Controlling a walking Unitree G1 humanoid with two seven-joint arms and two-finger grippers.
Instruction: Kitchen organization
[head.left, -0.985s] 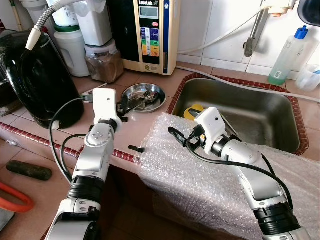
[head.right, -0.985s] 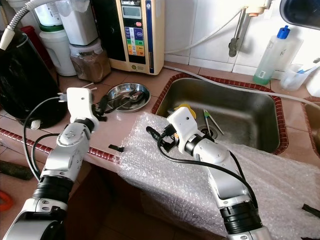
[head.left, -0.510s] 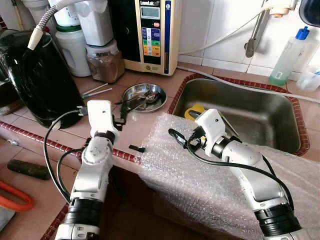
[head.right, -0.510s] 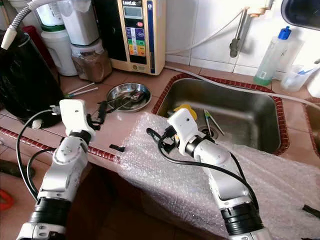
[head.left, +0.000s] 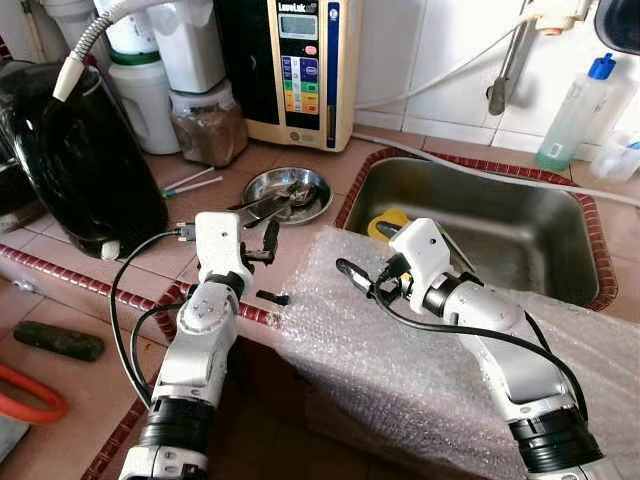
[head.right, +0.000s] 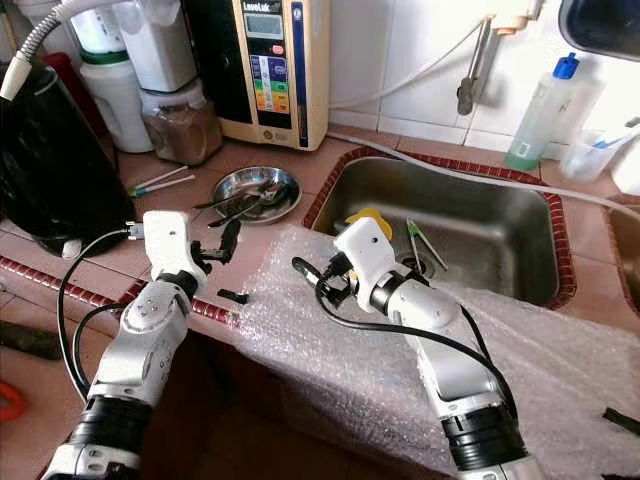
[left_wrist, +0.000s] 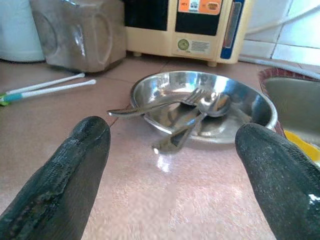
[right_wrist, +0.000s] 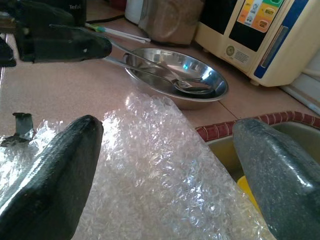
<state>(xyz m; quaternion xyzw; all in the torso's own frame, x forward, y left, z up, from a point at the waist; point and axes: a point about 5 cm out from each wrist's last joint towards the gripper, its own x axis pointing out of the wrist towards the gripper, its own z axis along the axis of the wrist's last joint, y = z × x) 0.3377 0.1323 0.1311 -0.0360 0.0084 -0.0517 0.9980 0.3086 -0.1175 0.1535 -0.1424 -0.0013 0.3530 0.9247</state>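
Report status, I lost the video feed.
Left gripper open, facing steel bowl with cutlery. Right gripper open over bubble wrap. Nothing between left gripper and bowl.

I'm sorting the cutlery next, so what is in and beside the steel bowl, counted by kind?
Fork, in the steel bowl: 1
Spoon, in the bowl: 1
White sticks on the counter beside it: 2
Total: 4
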